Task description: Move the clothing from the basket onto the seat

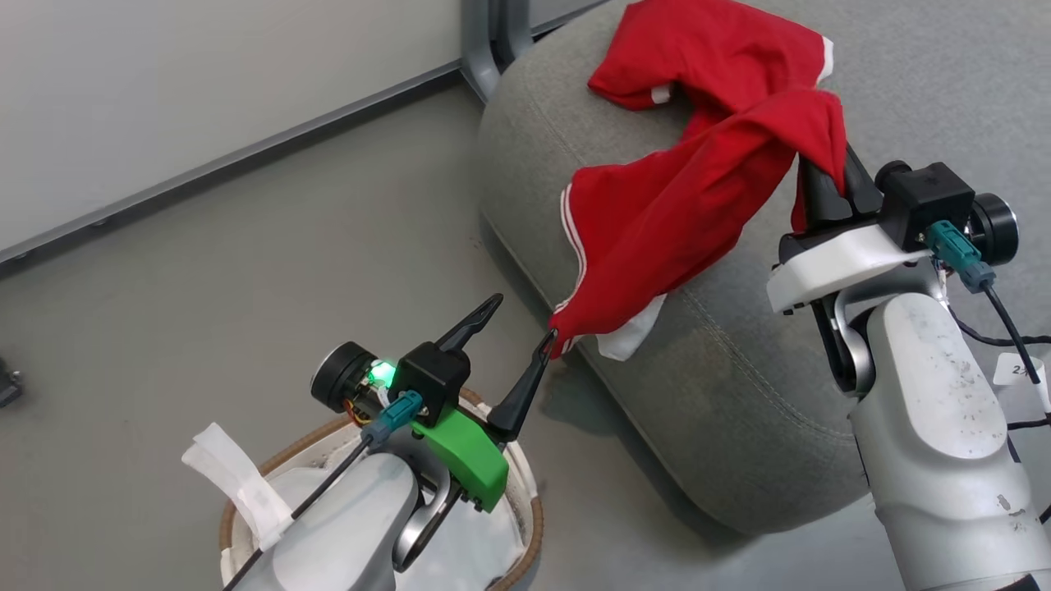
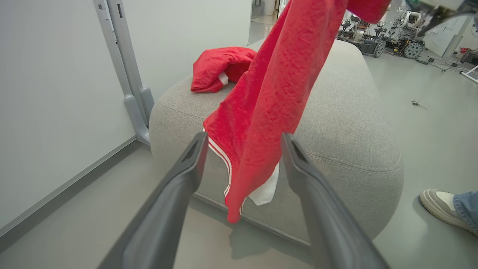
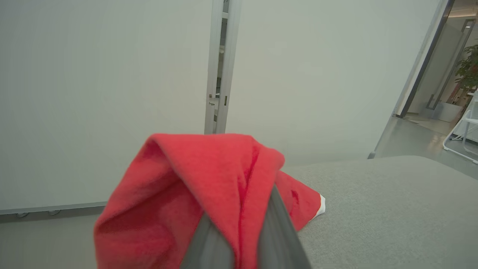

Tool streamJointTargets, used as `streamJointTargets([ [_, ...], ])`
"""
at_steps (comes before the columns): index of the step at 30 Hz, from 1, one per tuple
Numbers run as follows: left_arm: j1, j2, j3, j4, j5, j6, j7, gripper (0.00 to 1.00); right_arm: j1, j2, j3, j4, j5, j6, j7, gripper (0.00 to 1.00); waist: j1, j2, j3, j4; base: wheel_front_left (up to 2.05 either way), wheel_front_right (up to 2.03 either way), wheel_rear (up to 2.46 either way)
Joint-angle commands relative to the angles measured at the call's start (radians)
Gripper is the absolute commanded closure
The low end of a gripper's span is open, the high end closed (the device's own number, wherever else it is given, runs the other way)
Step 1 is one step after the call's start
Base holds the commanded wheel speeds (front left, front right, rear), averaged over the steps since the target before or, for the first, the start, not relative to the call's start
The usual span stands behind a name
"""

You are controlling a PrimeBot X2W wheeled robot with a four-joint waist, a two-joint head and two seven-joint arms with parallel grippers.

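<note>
Off the near corner of the large grey fabric seat cushion, a soft red sports garment with white stripes and panels hangs from my right gripper, whose two dark fingers are pinched on its upper fold. Its long axis slants from that grip down and to my left, ending over the floor. There the hem's tip sits between the spread fingers of my left gripper, just beside one fingertip; I cannot tell whether they touch. The right arm carries the load, so I judge the coming move to be a carry further over the cushion, then a release. A second garment, plain red with white edging, lies crumpled at the cushion's far end. Below my left forearm stands the small oval white plastic basket with its brown woven-look rim; its visible inside holds a plain white lining sheet.
</note>
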Motion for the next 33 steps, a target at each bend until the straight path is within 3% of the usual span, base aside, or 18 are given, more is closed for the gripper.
streamJointTargets([
  [1,-0.021,0.001,0.0,0.008,0.005,-0.004,0.0,0.0,0.016,-0.001,-0.006,-0.006,-0.002,-0.001,-0.002,1.0,0.0,0.012,0.053,-0.068,0.0,0.0,0.0],
  [8,-0.033,-0.01,-0.007,0.032,0.013,-0.012,0.0,0.0,0.027,-0.001,-0.019,-0.009,-0.01,-0.001,-0.002,1.0,0.0,0.012,0.071,-0.069,0.0,0.0,0.0],
  [17,-0.024,-0.029,0.014,0.03,0.017,-0.015,0.0,0.0,-0.074,-0.033,-0.02,0.022,-0.03,-0.001,-0.002,1.0,0.0,0.012,0.08,0.033,0.0,0.0,0.0],
  [22,-0.004,-0.046,0.034,0.017,0.025,-0.016,0.0,0.0,-0.251,-0.144,-0.044,0.082,-0.048,-0.001,-0.002,1.0,0.0,0.012,0.085,0.127,0.0,0.0,0.0],
  [33,0.001,-0.063,0.054,-0.021,0.061,-0.015,0.0,0.0,-0.638,-0.455,-0.128,0.262,-0.117,-0.001,0.063,1.0,0.0,0.012,0.146,0.278,0.0,0.0,0.0],
])
